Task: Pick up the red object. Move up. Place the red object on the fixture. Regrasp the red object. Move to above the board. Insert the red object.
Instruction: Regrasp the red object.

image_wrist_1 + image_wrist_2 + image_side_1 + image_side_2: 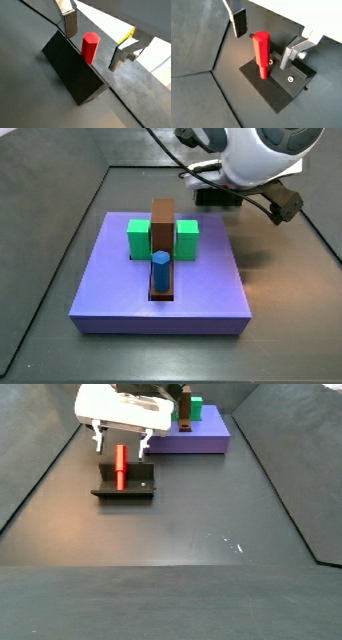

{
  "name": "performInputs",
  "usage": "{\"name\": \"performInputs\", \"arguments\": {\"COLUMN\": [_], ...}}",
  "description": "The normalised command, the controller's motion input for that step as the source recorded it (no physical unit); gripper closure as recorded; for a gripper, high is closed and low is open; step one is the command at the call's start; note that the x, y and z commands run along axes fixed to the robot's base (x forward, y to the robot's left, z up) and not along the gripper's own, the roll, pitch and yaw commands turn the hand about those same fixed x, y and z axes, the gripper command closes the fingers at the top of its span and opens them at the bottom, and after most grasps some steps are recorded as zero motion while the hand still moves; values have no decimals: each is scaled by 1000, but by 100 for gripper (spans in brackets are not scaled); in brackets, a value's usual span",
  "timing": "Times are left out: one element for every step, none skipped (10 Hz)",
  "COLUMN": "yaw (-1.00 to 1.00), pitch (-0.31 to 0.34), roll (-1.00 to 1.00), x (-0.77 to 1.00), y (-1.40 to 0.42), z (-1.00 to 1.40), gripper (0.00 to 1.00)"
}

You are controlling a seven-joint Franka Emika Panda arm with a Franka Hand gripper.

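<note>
With the tool [268, 42] open astride the slim bright red peg [261, 55] leaning at a slant in the small dark bracket fixture [278, 85], best to centre, lower, then close squarely.

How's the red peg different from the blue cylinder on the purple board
The red object is bright red and slim; the blue cylinder is blue and looks about as thick. The red object leans in the fixture on the floor, between the open jaws of the gripper; the blue cylinder stands on the board, in the brown bar, with no gripper around it. Only the blue cylinder stands upright.
</note>
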Motion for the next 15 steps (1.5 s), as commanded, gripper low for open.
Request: {"name": "performInputs", "arguments": {"yaw": [0,0,0,0,0,0,0,0,0,0,0,0,0,0,0], "pitch": [0,0,0,0,0,0,0,0,0,0,0,0,0,0,0], "roll": [0,0,0,0,0,0,0,0,0,0,0,0,0,0,0], "x": [0,0,0,0,0,0,0,0,0,0,0,0,0,0,0], "y": [0,0,0,0,0,0,0,0,0,0,0,0,0,0,0], "z": [0,0,0,0,0,0,0,0,0,0,0,0,0,0,0], "gripper": [0,100,100,100,100,100,100,100,100,100,100,100,100,100,100]}}
